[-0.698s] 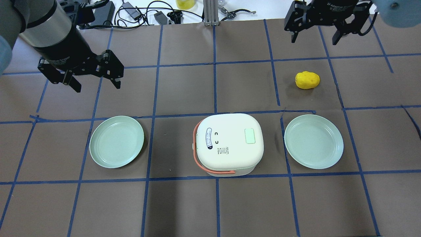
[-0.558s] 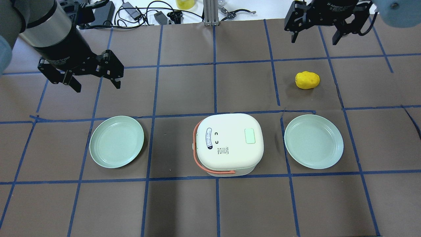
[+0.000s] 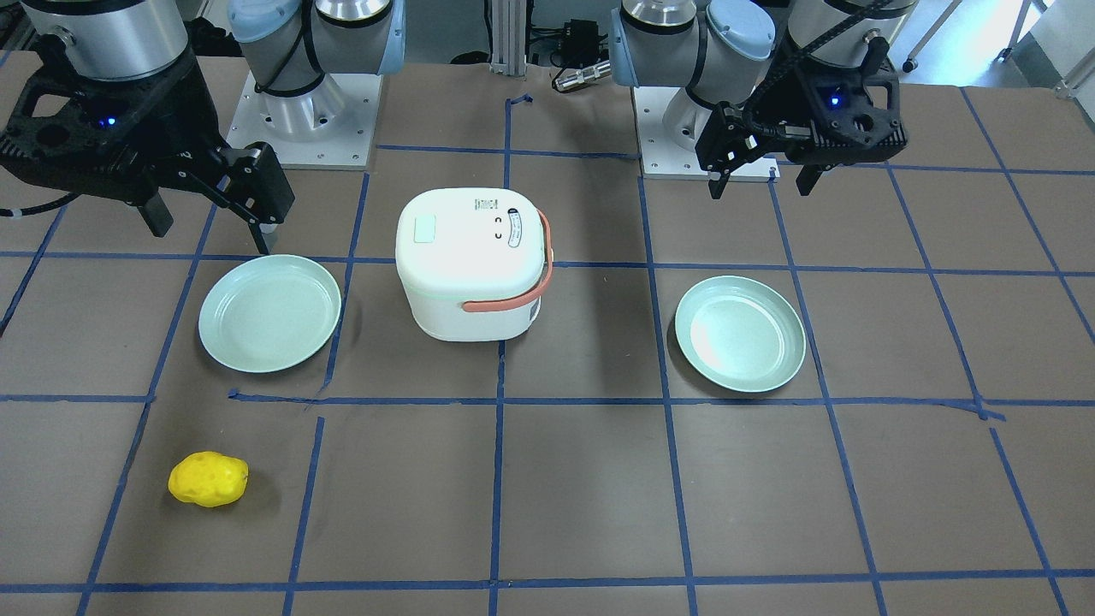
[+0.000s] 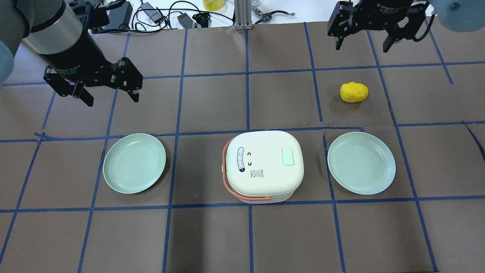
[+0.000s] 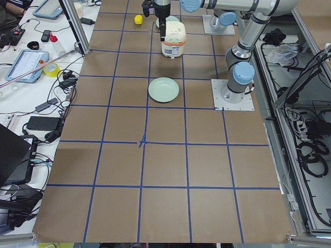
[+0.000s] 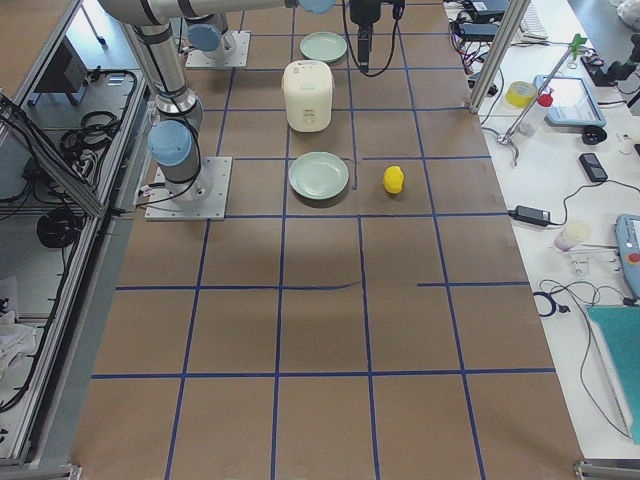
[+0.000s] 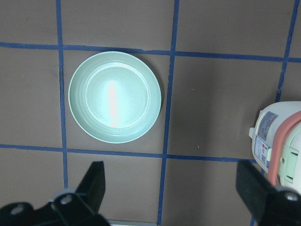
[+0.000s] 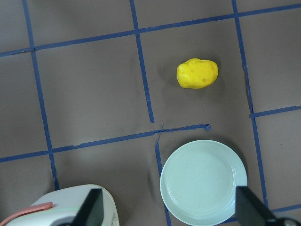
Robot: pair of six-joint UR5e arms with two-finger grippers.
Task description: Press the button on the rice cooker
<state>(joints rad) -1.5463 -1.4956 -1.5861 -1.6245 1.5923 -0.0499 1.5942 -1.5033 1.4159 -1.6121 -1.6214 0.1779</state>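
Black, spread wide and empty: your left gripper [image 4: 111, 99] hangs above bare mat with nothing between its jaws, and the right gripper [image 4: 362, 47] is just as open and just as empty. Neither has shifted since the overhead picture a moment earlier, and nothing on the table has moved, so the press has not begun and the whole approach lies ahead of you. Read the overhead view as a clock centred on the white rice cooker [image 4: 263, 165], twelve at the far edge. The left gripper is at ten and the right at one, both well apart from it. The pale green panel [image 4: 288, 156] on the lid, toward three, is the button, by my judgement. One green plate [image 4: 134, 163] lies at nine and another [image 4: 361, 163] at three, each near the cooker without touching it. A yellow lump [image 4: 354, 92] sits at two, between the right gripper and that plate. The space above the lid is open, so come in high over the lump, and probably with the jaws drawn together.
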